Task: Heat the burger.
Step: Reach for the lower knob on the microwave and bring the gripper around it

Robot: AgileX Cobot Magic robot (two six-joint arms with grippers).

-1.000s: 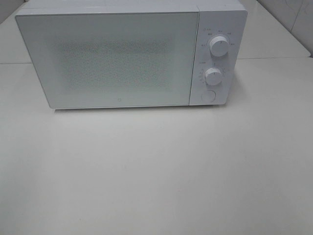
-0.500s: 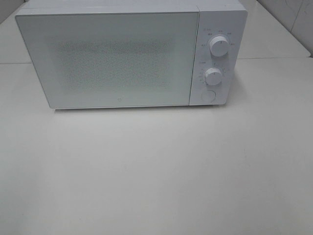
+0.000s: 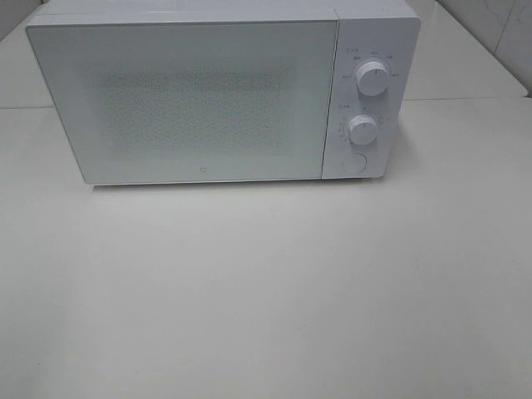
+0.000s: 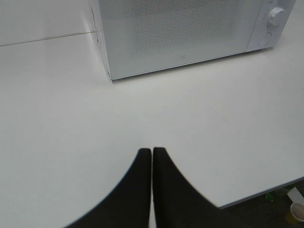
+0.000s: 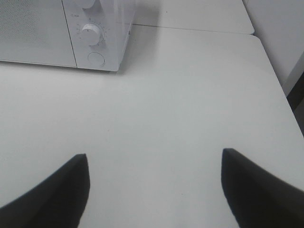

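The burger is out of view in every frame. A white microwave (image 3: pixel 224 96) stands at the back of the white table with its door (image 3: pixel 183 100) closed; it also shows as the microwave (image 4: pixel 185 33) and the microwave (image 5: pixel 61 33) in the wrist views. Two dials (image 3: pixel 371 79) and a round button (image 3: pixel 355 164) sit on its right panel. My left gripper (image 4: pixel 152 151) hovers over the table in front of the microwave, shut with its fingers pressed together and nothing between them. My right gripper (image 5: pixel 154 156) hangs open over bare table, empty. Neither arm shows in the exterior high view.
The white table (image 3: pixel 266 291) stretches in front of the microwave. Its front edge (image 4: pixel 266 190) shows in the left wrist view, with a cup (image 4: pixel 298 210) on the floor below. The table's right edge (image 5: pixel 273 71) runs beside a wall.
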